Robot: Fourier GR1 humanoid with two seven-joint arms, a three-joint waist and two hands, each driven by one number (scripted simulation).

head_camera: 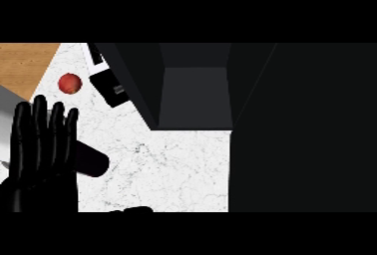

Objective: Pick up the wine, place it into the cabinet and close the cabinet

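Seemingly unlabelled wine behind left robot hand.

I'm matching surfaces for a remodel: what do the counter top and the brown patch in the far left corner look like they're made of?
The counter looks like white marble or a similar stone, judging by its thin grey veins. The brown patch looks like light wood with a matt finish, given its faint grain lines, though it could be laminate.

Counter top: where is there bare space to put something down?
The marble counter is bare between the left hand and the dark cabinet. It is crowded at upper left, around the red round object and a black-and-white item.
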